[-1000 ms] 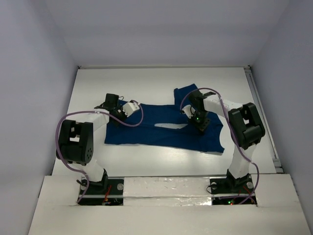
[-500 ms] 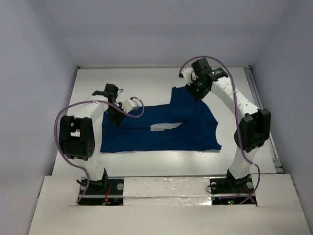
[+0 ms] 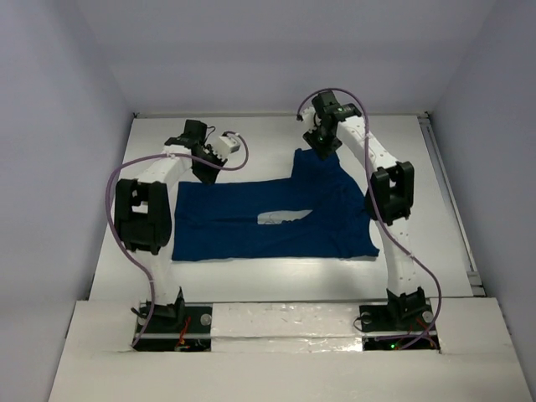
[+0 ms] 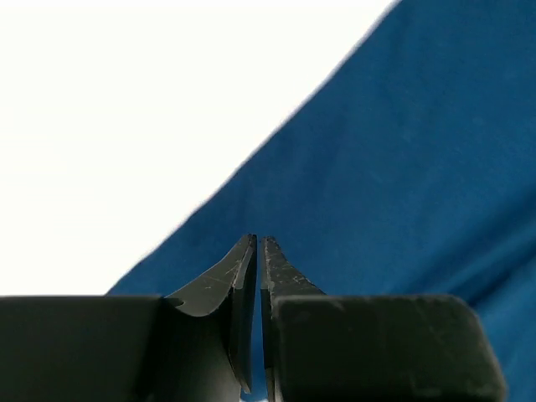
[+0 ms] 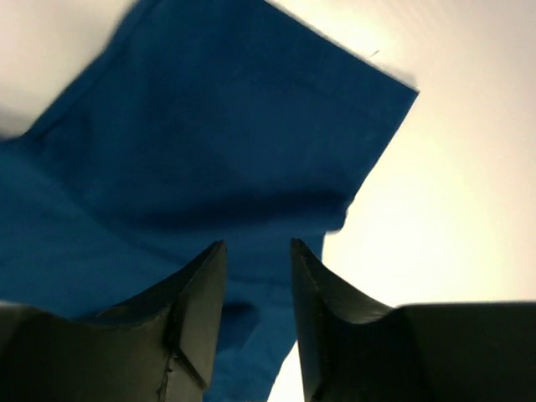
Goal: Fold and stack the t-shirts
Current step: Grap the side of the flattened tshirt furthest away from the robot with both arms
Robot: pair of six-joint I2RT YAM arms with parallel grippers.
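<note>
Both arms now raised toward the far edge — navy t-shirt (image 3: 234, 226) let go, spread flat on the tabletop (image 3: 251, 272); left tool (image 4: 258, 243) closed, empty; right tool (image 5: 255, 247) parted, empty, above a sleeve (image 5: 251, 109) — seemingly ready for folding.

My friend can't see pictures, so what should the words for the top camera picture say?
A dark blue t-shirt lies spread on a white table. Two robot arms reach to its far edge, right hand above a sleeve.

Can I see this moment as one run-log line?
dark navy blue cloth t-shirt lies on table | left pincer shut, empty | right pincer open
</note>
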